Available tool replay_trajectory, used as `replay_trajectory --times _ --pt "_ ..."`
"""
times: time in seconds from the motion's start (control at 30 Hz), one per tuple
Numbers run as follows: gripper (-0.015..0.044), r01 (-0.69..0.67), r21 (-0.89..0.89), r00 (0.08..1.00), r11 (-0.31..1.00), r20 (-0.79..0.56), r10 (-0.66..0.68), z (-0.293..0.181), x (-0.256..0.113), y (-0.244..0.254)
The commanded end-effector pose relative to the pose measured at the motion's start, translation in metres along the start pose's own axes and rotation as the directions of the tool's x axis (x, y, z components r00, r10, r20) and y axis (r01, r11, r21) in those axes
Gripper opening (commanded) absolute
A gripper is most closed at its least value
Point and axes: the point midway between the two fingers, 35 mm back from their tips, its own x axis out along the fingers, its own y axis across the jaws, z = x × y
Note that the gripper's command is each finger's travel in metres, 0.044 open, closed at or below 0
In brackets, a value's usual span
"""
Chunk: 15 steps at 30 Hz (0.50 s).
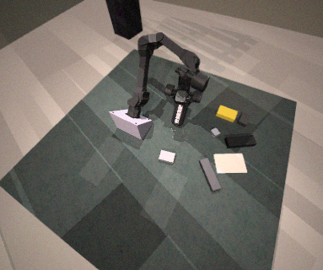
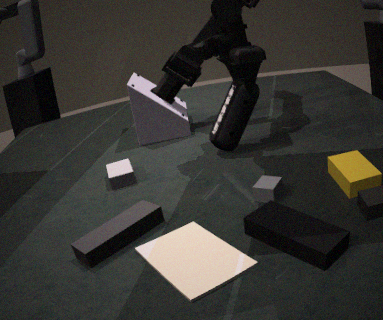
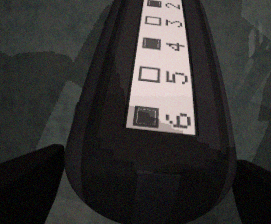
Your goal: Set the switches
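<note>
The dark controller unit [image 1: 178, 123] [image 2: 241, 116] [image 3: 158, 165] is held steeply tilted, its lower end close to the bench; I cannot tell if it touches. My gripper [image 1: 181, 97] [image 3: 151, 165] is shut on it, one finger at each side. The white label [image 1: 179, 113] [image 2: 224, 111] [image 3: 170, 90] on its underside faces the wrist camera. In the wrist view, square 6 is filled, 5 empty, 4 filled, 3 empty and 2 filled. Square 1 is outside the wrist view and too small to read elsewhere. The switches are hidden on the far side.
The arm stands on a pale wedge base [image 1: 129, 126] [image 2: 158, 120]. On the bench lie a white block [image 1: 167, 156] [image 2: 120, 172], a grey bar [image 1: 210, 175] [image 2: 118, 232], a cream plate [image 1: 230, 163] [image 2: 195, 260], a black block [image 1: 240, 140] [image 2: 295, 232] and a yellow block [image 1: 227, 113] [image 2: 354, 171].
</note>
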Motion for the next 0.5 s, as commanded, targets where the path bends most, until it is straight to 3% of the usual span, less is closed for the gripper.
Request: replay_trajectory --times 0.0,0.47 --pt "0.0338 0.010 -0.003 1.000 1.000 0.019 -0.010 0.009 0.000 0.000" --pt "0.0338 0.011 -0.003 1.000 1.000 0.020 -0.010 0.020 -0.003 0.000"
